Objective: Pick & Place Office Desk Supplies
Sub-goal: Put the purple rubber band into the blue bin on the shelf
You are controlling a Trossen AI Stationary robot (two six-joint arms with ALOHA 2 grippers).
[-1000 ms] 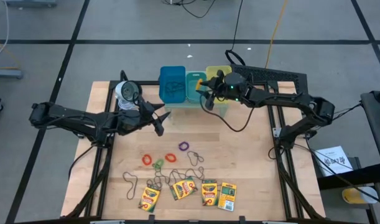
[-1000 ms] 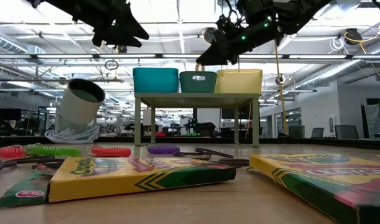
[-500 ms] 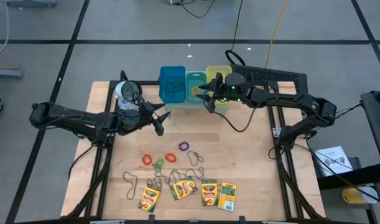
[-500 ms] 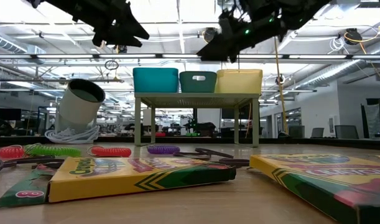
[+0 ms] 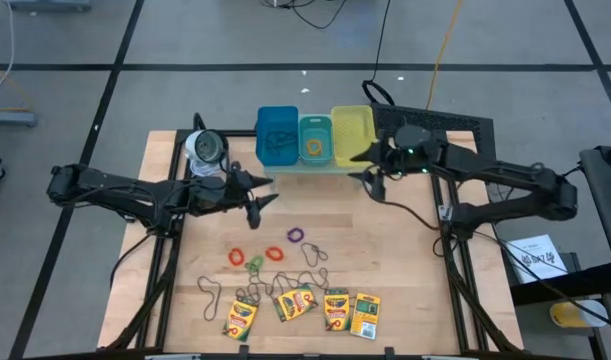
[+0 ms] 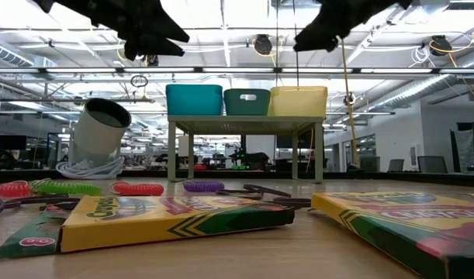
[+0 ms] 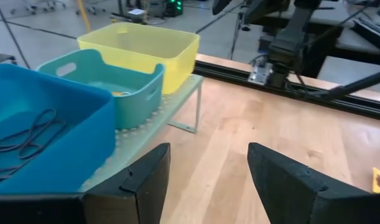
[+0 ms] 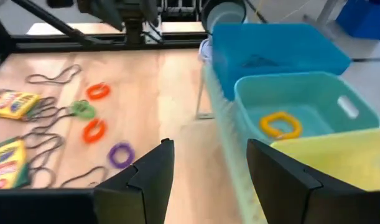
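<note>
Several yellow-and-green crayon boxes lie flat near the table's front edge, with thin wiry loops among them. Behind them lie purple, orange, red and green ring bands. A yellow ring rests on the floor of the teal bin, and brown loops lie in the blue bin. My left gripper hangs open in front of the blue bin. My right gripper hangs open to the right of the yellow bin. Both are empty.
The three bins stand in a row on a small raised rack at the table's far edge. A silvery-white roll leans at the far left. Bare wood lies between the rack and the supplies.
My right gripper has drawn back from above the teal and yellow bins toward the table's right edge and has risen, its fingers tipping up toward level. My left gripper has turned a little in place.
</note>
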